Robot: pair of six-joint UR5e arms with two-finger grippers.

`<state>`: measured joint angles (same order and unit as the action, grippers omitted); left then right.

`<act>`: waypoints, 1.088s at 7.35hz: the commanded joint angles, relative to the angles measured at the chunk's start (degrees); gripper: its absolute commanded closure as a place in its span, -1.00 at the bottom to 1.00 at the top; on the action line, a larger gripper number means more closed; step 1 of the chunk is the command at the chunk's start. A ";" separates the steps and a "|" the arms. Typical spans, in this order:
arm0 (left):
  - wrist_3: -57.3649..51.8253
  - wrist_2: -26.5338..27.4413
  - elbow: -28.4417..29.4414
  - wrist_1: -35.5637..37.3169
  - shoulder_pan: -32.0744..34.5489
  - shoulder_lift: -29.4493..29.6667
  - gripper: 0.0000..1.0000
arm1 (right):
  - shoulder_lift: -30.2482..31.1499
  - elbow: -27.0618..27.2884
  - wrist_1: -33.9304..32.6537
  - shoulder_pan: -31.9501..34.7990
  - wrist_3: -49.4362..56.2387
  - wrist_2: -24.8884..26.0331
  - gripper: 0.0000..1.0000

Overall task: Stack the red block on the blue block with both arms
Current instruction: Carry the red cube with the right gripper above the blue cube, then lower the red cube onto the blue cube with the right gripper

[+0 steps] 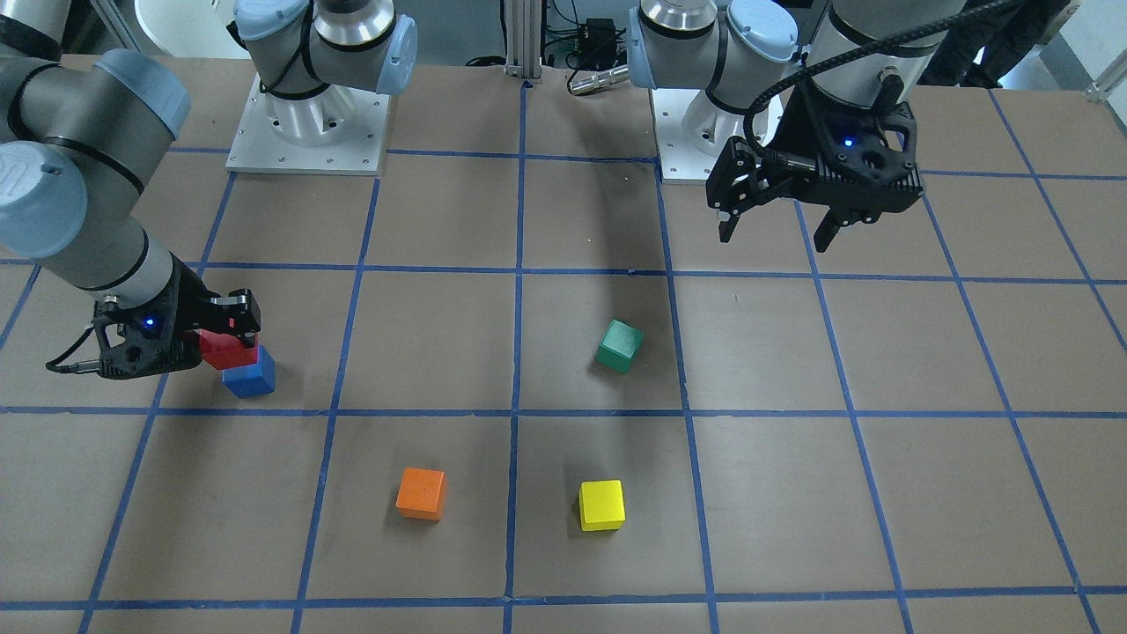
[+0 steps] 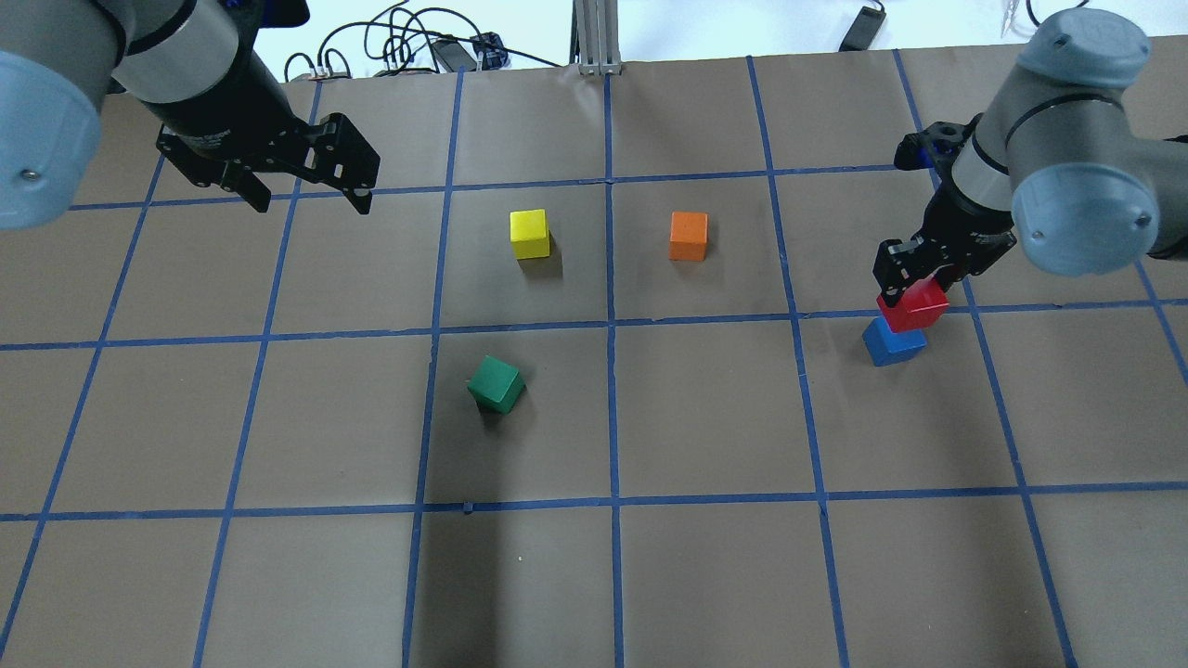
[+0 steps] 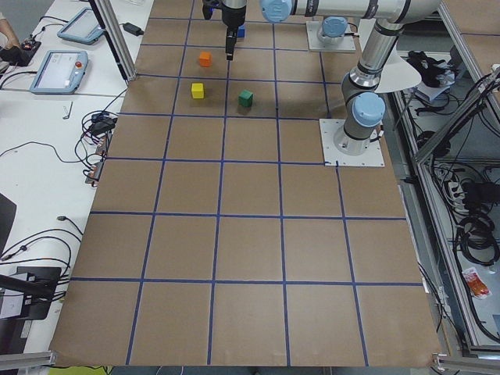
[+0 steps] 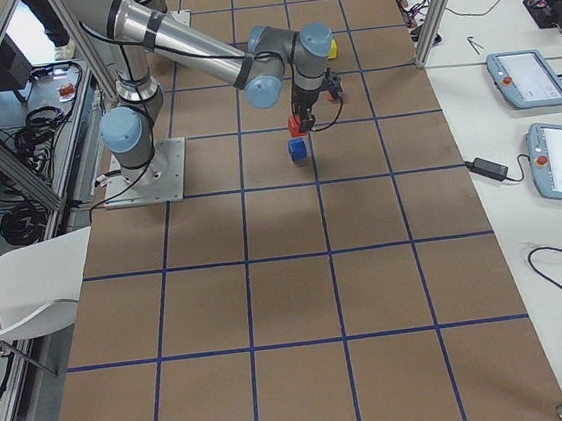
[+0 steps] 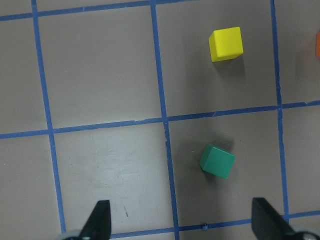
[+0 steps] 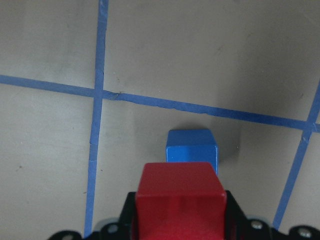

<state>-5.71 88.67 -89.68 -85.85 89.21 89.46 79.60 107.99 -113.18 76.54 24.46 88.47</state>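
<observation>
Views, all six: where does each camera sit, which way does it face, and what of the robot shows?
Front-facing: across the table, facing the robot; left pincer on view's right, right pincer on its left.
Overhead: behind the robot, looking forward and down; both pincers.
Left: table's end; left arm near.
Right: opposite end; right arm near.
Left wrist: down on green block; open fingertips show.
Right wrist: down on red block, held over blue block.
Shared: front-facing and overhead both show all five blocks.
</observation>
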 commanded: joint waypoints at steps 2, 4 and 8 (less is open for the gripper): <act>0.00 0.01 -0.23 0.07 0.00 -0.24 -1.00 | 0.47 4.86 -7.58 -1.84 4.01 0.21 1.00; 0.17 -0.07 0.03 0.15 0.00 0.02 -1.00 | 0.12 4.86 -7.32 -1.66 3.23 0.12 1.00; 0.17 -0.16 0.04 0.24 0.00 0.02 -1.00 | -0.41 4.86 -7.58 -1.57 3.05 -0.67 1.00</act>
<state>-5.54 88.54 -89.65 -85.62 89.23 89.51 79.40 112.91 -120.67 74.90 27.59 88.00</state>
